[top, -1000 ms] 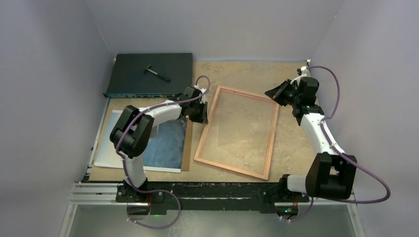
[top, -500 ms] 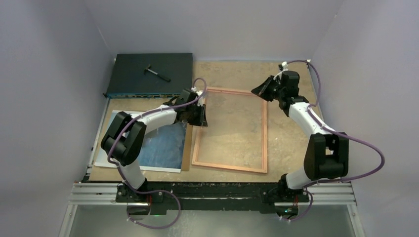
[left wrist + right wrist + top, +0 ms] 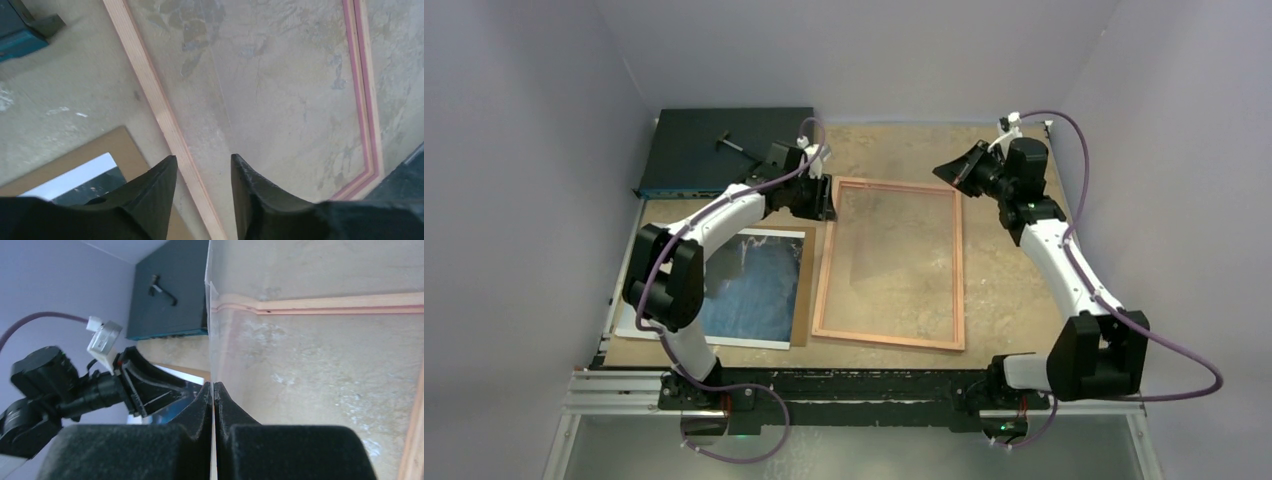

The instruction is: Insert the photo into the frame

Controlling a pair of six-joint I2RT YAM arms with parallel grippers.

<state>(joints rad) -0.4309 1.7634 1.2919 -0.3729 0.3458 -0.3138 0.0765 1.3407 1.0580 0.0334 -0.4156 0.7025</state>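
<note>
The frame (image 3: 889, 338) lies flat mid-table, its pale back up; it also shows in the left wrist view (image 3: 150, 85) and the right wrist view (image 3: 325, 303). The photo (image 3: 759, 285) lies picture up on the brown backing board (image 3: 805, 300) to the frame's left, and its corner shows in the left wrist view (image 3: 85, 177). My left gripper (image 3: 824, 198) is open over the frame's far left corner, its jaws (image 3: 202, 159) on either side of the left rail. My right gripper (image 3: 946, 172) is at the far right corner, shut (image 3: 213, 385) on the edge of the clear pane (image 3: 210, 340).
A dark flat electronics box (image 3: 724, 150) with a small tool (image 3: 736, 146) on it sits at the far left, just beyond the left gripper. The box also shows in the right wrist view (image 3: 170, 290). Grey walls close in on three sides.
The frame swung from skewed to square with the table. My left gripper moved along its left rail to the far corner, uncovering more of the photo. My right gripper shifted left, then a little back.
</note>
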